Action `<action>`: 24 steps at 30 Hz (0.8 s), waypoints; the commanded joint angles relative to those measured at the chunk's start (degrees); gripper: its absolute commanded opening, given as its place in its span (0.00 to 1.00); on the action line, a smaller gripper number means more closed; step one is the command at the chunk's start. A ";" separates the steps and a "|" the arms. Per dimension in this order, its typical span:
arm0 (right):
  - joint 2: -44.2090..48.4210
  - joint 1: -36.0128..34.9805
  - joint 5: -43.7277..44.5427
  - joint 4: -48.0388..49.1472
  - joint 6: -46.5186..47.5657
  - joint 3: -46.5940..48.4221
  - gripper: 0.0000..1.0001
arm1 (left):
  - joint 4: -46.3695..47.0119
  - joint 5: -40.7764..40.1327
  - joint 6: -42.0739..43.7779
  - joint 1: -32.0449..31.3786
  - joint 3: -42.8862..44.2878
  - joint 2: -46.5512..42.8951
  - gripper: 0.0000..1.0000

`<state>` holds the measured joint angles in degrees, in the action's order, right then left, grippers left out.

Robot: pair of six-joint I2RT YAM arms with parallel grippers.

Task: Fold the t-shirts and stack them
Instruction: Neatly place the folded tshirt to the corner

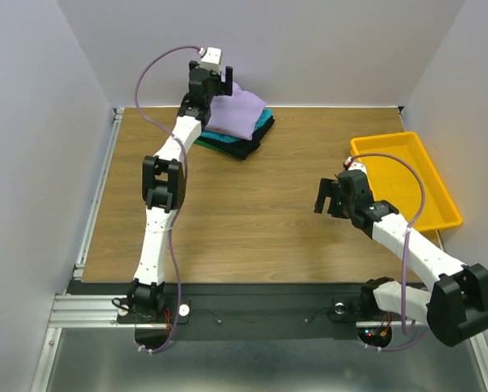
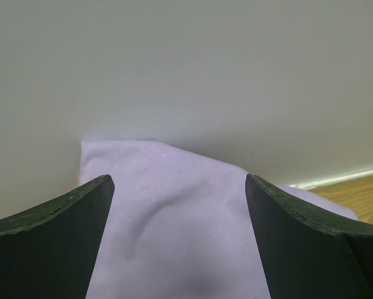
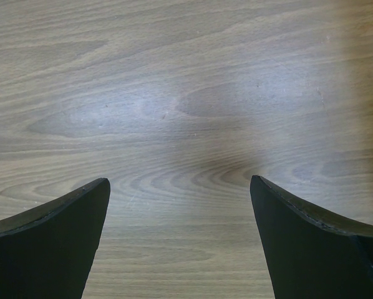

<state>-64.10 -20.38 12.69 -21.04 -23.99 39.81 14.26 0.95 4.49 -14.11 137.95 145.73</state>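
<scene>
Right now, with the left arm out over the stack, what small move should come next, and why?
Probably lift the left gripper and draw it back. Its fingers are open and empty, and the purple shirt already lies on top of the folded stack; no other shirt is in view outside the stack.
</scene>
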 commanded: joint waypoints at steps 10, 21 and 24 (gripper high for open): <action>-2.35 -0.45 -1.09 0.56 -2.82 0.79 1.00 | 4.91 9.06 -12.66 4.44 6.89 9.31 0.99; 4.15 -0.45 -1.96 0.38 -2.12 2.11 1.00 | -3.97 13.64 -14.95 4.44 1.36 -8.69 0.99; 6.34 -0.45 -2.49 0.30 -2.29 2.55 1.00 | -10.19 10.58 -17.40 4.44 -3.81 -18.97 0.99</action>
<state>-60.53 -20.38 10.68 -21.19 -25.96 39.81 7.46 12.82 -9.74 -9.87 136.18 146.06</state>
